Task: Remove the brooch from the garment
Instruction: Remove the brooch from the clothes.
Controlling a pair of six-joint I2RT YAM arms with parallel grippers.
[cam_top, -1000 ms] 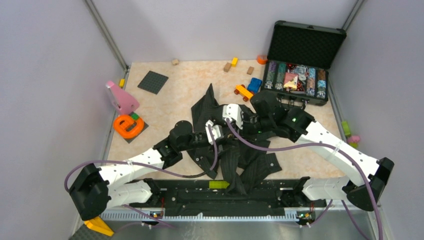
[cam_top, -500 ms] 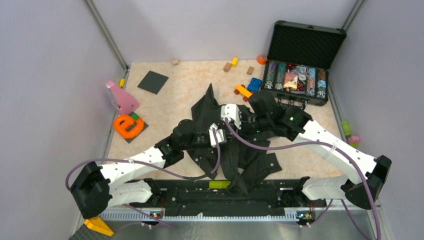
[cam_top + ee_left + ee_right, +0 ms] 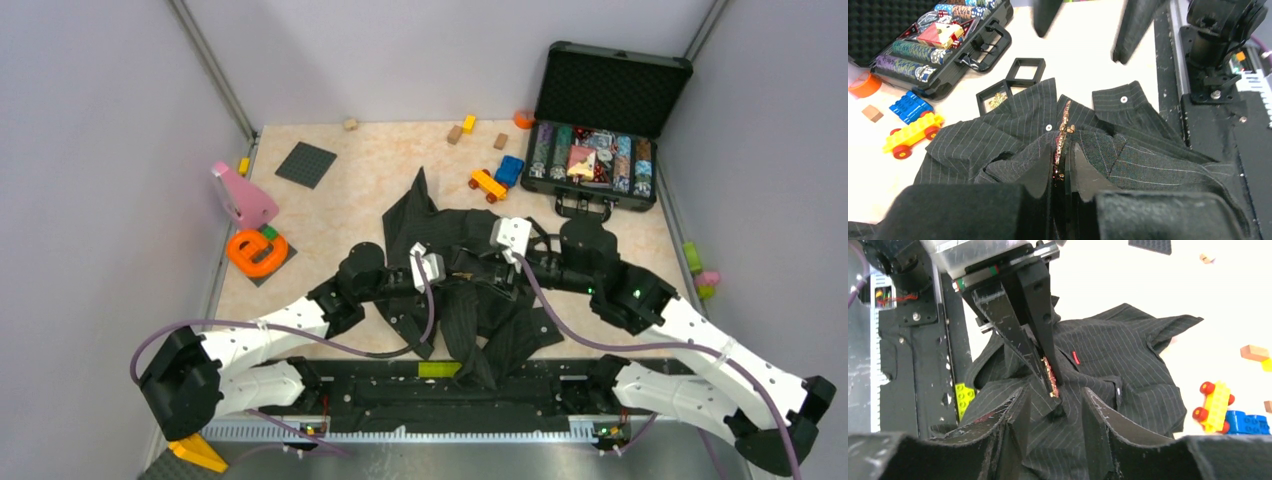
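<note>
The garment (image 3: 420, 215) lies crumpled in the middle of the table, a dark pinstriped shirt with white buttons. The brooch (image 3: 1063, 131) is a thin gold strip seen edge-on, standing up along a raised fold of the shirt (image 3: 998, 135). My left gripper (image 3: 1062, 150) is shut on it, one finger on each side. In the right wrist view the same gold strip (image 3: 1050, 376) shows pinched between the left arm's black fingers (image 3: 1040, 315). My right gripper (image 3: 1054, 395) faces it from just above, open, with only shirt cloth (image 3: 1128, 350) between its fingers. Whether the brooch is still pinned is hidden.
An open black case (image 3: 595, 160) of poker chips stands at the back right. A yellow toy car (image 3: 487, 184) and a blue brick (image 3: 509, 170) lie beside the shirt. Two black square boxes (image 3: 1025, 75) sit by the collar. A pink piece (image 3: 243, 197) and an orange ring (image 3: 257, 251) are at the left.
My left gripper has closed on the brooch. My right gripper has opened and drawn back to the right, its arm swinging toward the near side.
</note>
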